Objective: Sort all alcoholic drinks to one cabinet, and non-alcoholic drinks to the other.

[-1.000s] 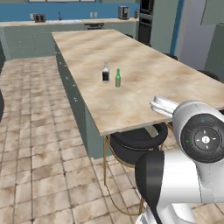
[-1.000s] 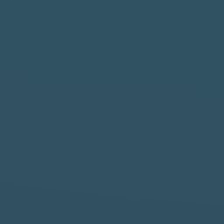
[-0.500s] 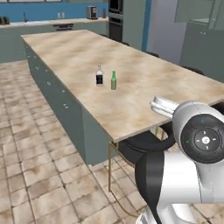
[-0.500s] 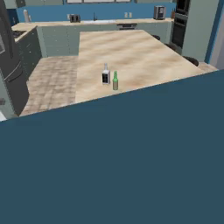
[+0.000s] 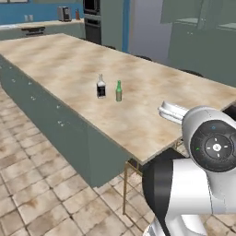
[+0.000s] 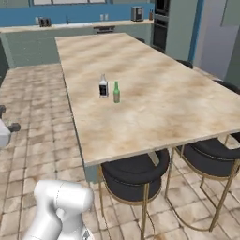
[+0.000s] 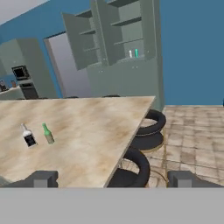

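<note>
The alcoholic drinks stand side by side, upright, on the marbled island counter [image 5: 138, 106]. They are a square clear bottle with a black label [image 5: 101, 87] [image 6: 103, 86] [image 7: 29, 137] and a slim green glass bottle [image 5: 118, 91] [image 6: 116, 92] [image 7: 48, 134]. In the hand view my gripper [image 7: 113, 179] is open and holds nothing, well short of the bottles. Far behind the island, two wall cabinets [image 7: 109, 39] hang with their doors open. On a shelf of the right one stand the non-alcoholic drinks, a white bottle [image 7: 130, 54] and a teal bottle [image 7: 136, 53].
Black round stools with gold legs [image 6: 136, 173] [image 6: 211, 154] [image 7: 151, 124] are tucked under the island's near and right sides. A back counter with an oven and small appliances [image 6: 137, 12] runs along the blue wall. Tiled floor [image 6: 42, 117] lies open left of the island.
The whole picture has shifted, so the base has moved; the island now lies more across both base views. The flat blue surface that blocked the right base view is gone. The bottles stay in place.
</note>
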{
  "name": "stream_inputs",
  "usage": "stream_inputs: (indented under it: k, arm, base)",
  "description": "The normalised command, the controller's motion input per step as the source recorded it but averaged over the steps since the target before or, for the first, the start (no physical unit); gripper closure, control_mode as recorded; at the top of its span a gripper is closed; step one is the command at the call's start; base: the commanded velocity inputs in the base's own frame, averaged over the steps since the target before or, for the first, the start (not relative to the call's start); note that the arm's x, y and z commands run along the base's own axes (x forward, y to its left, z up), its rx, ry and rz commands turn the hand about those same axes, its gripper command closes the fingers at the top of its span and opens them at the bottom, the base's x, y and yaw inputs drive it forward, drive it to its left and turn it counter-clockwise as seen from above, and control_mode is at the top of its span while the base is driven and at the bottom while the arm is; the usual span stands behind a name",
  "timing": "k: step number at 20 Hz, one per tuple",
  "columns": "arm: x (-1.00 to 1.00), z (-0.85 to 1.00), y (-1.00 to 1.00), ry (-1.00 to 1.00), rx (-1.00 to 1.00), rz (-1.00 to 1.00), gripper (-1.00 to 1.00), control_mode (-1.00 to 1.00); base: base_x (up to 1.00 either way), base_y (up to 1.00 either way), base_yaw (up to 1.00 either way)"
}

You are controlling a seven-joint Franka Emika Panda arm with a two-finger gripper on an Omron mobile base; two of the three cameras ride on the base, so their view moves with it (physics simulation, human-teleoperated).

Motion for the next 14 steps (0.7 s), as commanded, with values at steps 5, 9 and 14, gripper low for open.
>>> stream_inputs:
  k: [5, 9, 14]
  arm:
    - [0.00, 0.00, 0.00, 0.00, 0.00, 0.00, -1.00, 1.00]
    - [0.00, 0.00, 0.00, 0.00, 0.00, 0.00, -1.00, 1.00]
    - [0.00, 0.00, 0.00, 0.00, 0.00, 0.00, -1.00, 1.00]
  base:
    - [0.43, 0.77, -0.35]
    - [0.33, 0.76, -0.37]
    - [0.12, 0.76, -0.40]
